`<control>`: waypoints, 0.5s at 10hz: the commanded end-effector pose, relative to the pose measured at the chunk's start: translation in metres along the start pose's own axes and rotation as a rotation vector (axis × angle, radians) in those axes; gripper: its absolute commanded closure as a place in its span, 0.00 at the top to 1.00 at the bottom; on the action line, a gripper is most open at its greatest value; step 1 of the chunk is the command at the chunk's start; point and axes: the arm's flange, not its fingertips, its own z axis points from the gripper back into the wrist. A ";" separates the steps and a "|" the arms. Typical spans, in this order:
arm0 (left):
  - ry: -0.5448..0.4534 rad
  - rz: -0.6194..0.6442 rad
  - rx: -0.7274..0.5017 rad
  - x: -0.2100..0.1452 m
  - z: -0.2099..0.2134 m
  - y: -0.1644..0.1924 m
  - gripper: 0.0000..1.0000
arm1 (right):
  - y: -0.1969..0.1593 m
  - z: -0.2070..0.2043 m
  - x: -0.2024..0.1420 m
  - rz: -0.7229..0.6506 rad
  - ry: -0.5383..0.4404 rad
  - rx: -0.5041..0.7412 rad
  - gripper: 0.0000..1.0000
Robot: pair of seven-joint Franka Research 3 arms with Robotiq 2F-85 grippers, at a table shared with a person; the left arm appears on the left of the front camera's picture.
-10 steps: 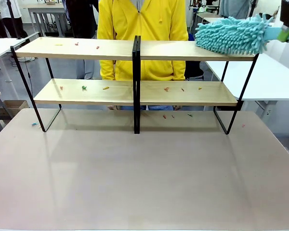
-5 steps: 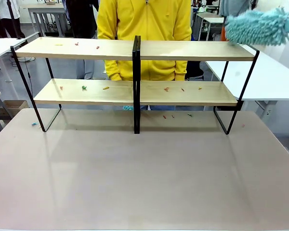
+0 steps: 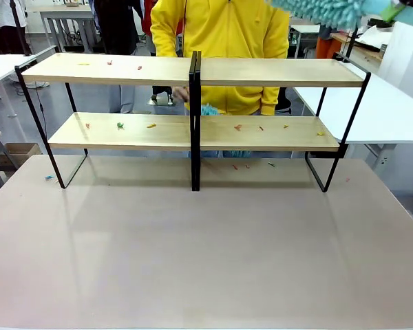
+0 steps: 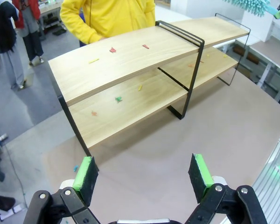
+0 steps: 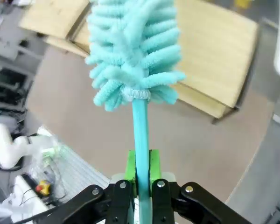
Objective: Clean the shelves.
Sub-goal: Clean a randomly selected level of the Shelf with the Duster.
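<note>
Left gripper (image 4: 142,173): black jointed fingers (image 4: 85,176), bright green pads (image 4: 200,169), silver pivot screws, white wrist below.
Right gripper (image 5: 142,169): black linkage, green pads, round silver screws.
Person (image 3: 220,41): yellow long-sleeved sweatshirt.

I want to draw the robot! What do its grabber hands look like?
The left gripper has black jointed fingers with round silver bolts and flat bright green pads at the tips. The right gripper matches: black links, silver bolts, green pads.
</note>
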 end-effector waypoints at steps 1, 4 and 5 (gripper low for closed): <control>-0.009 -0.001 -0.002 0.001 -0.001 0.000 1.00 | -0.009 0.016 -0.014 0.119 -0.002 0.323 0.12; -0.009 -0.001 -0.002 0.001 -0.001 0.000 1.00 | -0.019 0.063 -0.042 0.339 -0.091 0.589 0.12; -0.009 -0.001 -0.002 0.001 -0.001 0.000 1.00 | -0.025 0.083 -0.057 0.386 -0.142 0.590 0.12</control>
